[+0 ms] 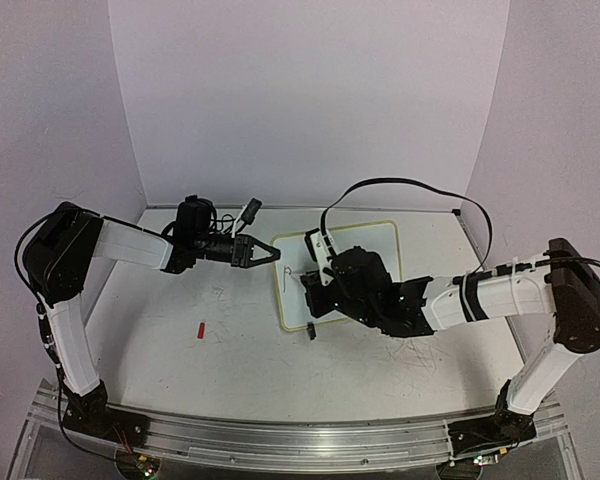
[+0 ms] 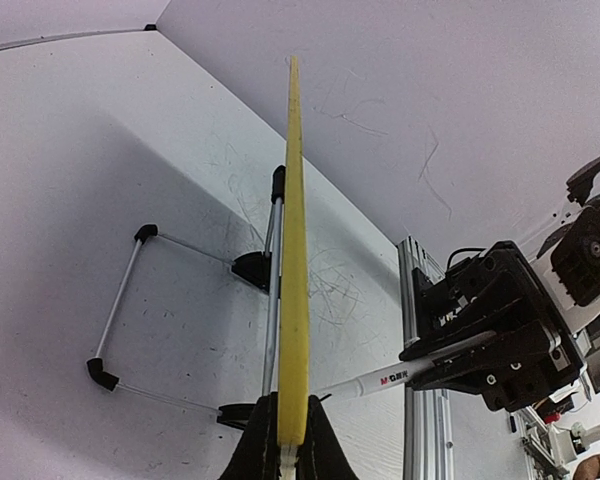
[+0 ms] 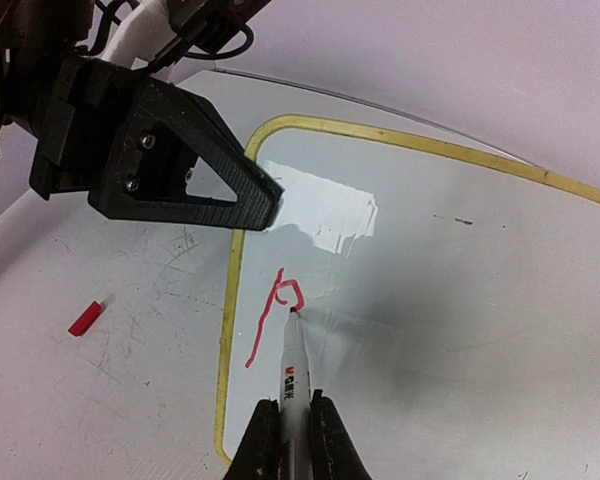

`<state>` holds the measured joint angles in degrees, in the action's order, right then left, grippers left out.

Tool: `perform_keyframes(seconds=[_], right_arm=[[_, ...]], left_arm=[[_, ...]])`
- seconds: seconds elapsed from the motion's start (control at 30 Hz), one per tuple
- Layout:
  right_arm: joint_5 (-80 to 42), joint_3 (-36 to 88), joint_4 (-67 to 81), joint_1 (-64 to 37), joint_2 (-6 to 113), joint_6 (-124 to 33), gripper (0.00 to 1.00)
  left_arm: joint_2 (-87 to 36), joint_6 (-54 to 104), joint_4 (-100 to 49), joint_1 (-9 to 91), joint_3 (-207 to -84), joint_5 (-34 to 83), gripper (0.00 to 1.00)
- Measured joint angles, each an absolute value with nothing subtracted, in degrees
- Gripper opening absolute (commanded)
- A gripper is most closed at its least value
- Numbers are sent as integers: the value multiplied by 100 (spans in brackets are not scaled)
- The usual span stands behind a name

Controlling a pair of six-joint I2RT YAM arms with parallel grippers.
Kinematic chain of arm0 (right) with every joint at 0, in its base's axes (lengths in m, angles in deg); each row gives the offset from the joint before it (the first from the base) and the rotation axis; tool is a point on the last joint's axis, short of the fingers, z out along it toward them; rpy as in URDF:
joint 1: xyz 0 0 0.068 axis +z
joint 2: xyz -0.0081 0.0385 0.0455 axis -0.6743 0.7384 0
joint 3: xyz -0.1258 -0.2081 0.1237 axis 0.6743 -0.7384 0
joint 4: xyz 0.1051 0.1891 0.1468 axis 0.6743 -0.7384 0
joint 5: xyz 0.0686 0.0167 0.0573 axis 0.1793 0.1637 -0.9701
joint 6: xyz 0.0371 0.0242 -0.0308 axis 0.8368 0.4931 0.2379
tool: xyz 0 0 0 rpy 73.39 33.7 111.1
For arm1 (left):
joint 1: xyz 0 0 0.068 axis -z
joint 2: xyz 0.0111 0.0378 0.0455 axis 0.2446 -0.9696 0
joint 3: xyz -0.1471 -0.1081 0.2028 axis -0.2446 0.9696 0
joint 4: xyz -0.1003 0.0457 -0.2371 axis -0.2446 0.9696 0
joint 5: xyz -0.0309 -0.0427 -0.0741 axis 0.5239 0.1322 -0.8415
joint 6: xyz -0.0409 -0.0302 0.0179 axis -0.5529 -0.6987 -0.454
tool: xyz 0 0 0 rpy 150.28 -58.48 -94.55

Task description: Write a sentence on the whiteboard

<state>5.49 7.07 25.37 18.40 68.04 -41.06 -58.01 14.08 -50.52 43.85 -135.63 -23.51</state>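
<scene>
Scuffed white tabletop (image 1: 220, 340), yellow-rimmed whiteboard (image 3: 460, 300) bearing red strokes (image 3: 262, 325), left hand (image 1: 270, 252) pinching its edge, right hand (image 3: 292, 430) pinching marker (image 3: 292, 370).

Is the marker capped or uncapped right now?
Uncapped: the marker has its bare tip on the whiteboard at a red stroke; a small red piece, probably its cap, lies on the table.

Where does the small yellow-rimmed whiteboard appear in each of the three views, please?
Top external: the whiteboard sits mid-table, between the two arms.
Left wrist: seen edge-on, its yellow rim runs up the centre of the picture.
Right wrist: its white face fills the right half, with red strokes at the marker tip.
Shared landmark: the left tool, clamped on the board's left rim.
</scene>
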Motion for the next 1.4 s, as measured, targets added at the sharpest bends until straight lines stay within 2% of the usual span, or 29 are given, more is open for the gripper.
perform_keyframes(seconds=[1.4], right_arm=[[553,477,2519,1977,6855,-3869,0]], left_arm=[[-5801,1470,-5047,4384,-13563,-2337,0]])
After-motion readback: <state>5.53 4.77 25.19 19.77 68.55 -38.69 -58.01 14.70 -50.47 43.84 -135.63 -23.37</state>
